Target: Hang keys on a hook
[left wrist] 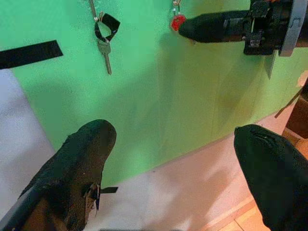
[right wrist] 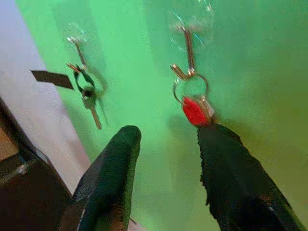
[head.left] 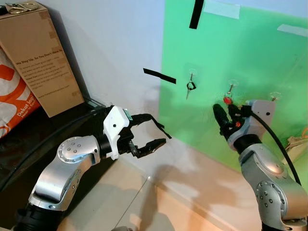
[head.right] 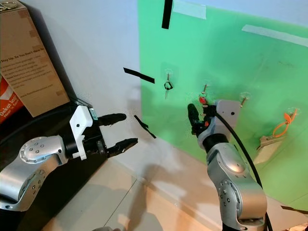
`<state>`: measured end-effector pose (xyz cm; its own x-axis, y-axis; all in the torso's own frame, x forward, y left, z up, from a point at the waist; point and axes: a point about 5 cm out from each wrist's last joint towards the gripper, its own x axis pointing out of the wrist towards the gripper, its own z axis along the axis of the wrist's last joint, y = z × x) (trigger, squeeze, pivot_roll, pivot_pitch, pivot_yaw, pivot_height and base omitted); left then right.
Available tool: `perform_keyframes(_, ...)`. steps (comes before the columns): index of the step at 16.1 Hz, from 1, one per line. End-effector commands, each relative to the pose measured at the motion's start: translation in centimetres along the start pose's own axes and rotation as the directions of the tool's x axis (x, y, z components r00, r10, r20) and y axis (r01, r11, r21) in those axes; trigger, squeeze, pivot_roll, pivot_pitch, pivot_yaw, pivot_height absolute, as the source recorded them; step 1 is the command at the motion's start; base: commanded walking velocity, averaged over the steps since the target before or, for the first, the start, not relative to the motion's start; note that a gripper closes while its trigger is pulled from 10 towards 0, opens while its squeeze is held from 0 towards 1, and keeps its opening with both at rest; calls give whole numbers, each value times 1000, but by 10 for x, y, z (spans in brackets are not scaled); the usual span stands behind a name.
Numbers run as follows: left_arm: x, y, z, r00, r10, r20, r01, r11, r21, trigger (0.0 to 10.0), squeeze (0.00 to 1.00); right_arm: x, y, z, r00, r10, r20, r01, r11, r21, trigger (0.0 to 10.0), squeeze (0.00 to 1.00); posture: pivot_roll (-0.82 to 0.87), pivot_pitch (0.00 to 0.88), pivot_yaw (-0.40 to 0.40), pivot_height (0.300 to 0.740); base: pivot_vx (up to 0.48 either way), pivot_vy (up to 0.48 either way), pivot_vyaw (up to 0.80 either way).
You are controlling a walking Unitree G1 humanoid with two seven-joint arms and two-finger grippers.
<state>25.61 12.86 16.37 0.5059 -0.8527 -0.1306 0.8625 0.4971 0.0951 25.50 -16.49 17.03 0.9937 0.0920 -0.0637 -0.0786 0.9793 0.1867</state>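
A key ring with a red tag (right wrist: 195, 110) hangs on the middle clear hook (right wrist: 188, 48) of the green board (head.left: 250, 48). My right gripper (right wrist: 171, 132) is open just below it, and one fingertip (right wrist: 214, 132) is right under the red tag (head.left: 226, 100). I cannot tell whether they touch. Another key with a black strap (head.left: 191, 86) hangs on the hook to the left. My left gripper (head.left: 159, 129) is open and empty, held out in front of the white wall to the left of the board.
A cardboard box (head.left: 41, 57) with gold scissors (head.left: 21, 6) on top leans on the wall above a dark counter (head.left: 29, 139), beside an orange bag (head.left: 14, 96). Further right are a third hook (head.left: 274, 96) and an orange loop (head.right: 284, 125). Black tape strips (head.left: 160, 75) mark the wall.
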Motion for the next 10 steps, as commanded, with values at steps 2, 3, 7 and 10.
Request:
perform_keyframes(2, 0, 2, 0, 999, 39, 5, -39, 999, 11, 10000, 0, 1, 0, 10, 998, -16, 69, 15, 1000, 17, 10000, 1000, -43, 0, 17, 740, 0, 0, 0)
perform_keyframes(3, 0, 2, 0, 999, 46, 7, -46, 999, 10, 10000, 0, 1, 0, 10, 997, -16, 71, 14, 1000, 27, 10000, 1000, -42, 0, 15, 740, 0, 0, 0)
perform_keyframes(7, 1, 15, -14, 976, 212, -47, -210, 977, 37, 10000, 0, -4, -3, -16, 1000, 4, -18, -4, 1000, -25, 10000, 1000, -57, 0, 43, 740, 0, 0, 0)
perform_keyframes(10, -6, 26, -34, 887, 453, -83, -452, 891, 37, 10000, 0, -4, -4, -37, 997, 2, -75, -10, 994, -108, 10000, 1000, -49, 0, 43, 740, 0, 0, 0)
